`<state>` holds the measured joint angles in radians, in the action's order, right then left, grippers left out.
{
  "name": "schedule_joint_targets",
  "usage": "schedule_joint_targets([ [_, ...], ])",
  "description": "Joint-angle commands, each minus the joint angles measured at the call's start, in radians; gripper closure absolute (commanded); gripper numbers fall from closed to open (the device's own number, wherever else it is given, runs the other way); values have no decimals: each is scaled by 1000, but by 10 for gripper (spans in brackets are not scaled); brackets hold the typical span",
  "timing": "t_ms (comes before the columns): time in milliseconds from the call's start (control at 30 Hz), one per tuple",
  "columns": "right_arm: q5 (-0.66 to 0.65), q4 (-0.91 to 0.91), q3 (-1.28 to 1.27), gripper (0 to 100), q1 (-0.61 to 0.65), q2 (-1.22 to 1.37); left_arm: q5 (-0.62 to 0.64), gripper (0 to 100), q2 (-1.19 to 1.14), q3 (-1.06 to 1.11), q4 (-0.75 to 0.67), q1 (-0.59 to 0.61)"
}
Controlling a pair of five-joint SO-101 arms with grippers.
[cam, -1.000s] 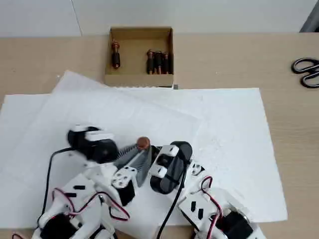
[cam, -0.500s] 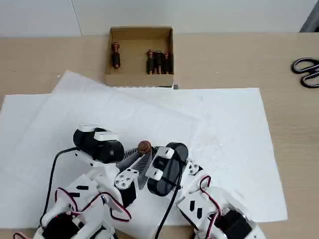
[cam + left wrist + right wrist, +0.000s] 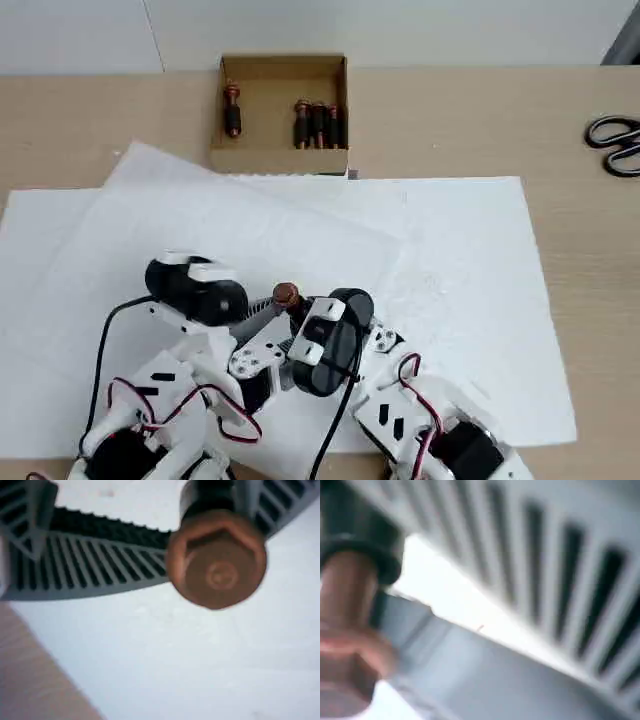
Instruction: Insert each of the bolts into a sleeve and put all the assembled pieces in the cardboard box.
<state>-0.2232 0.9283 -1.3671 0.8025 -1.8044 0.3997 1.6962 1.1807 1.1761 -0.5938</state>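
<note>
A copper-headed bolt [image 3: 287,294] sits in a black sleeve [image 3: 210,495] just above the white paper, between the two arms near the table's front. My left gripper [image 3: 277,308] has its grey ribbed fingers [image 3: 85,565] shut around the sleeve, and the bolt's head [image 3: 217,562] faces the left wrist camera. The right arm's wrist [image 3: 328,342] presses in close beside the bolt and covers its own gripper from above. In the right wrist view a ribbed finger [image 3: 560,580] lies near the bolt [image 3: 342,630] and sleeve [image 3: 362,535]. The cardboard box [image 3: 283,158] stands at the back.
Inside the box one assembled piece [image 3: 231,108] lies at the left and several [image 3: 318,123] at the right. White paper sheets [image 3: 450,260] cover the middle of the table. Scissors [image 3: 615,143] lie at the far right edge.
The right arm's wrist has shifted left, closing in on the bolt. The left arm has pulled slightly toward the front, and the bolt has come down a little with it.
</note>
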Motion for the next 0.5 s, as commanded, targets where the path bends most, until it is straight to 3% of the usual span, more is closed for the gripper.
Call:
schedule_joint_targets([
  [0, -11, -41, 51, 995, 2, -5, -69, 755, -9, -2, 58, 63],
  [367, -11, -47, 49, 995, -71, -4, -233, 758, -3, -21, 178, 288],
  [467, -9, -47, 49, 995, -114, -4, -239, 818, -3, -70, 175, 331],
])
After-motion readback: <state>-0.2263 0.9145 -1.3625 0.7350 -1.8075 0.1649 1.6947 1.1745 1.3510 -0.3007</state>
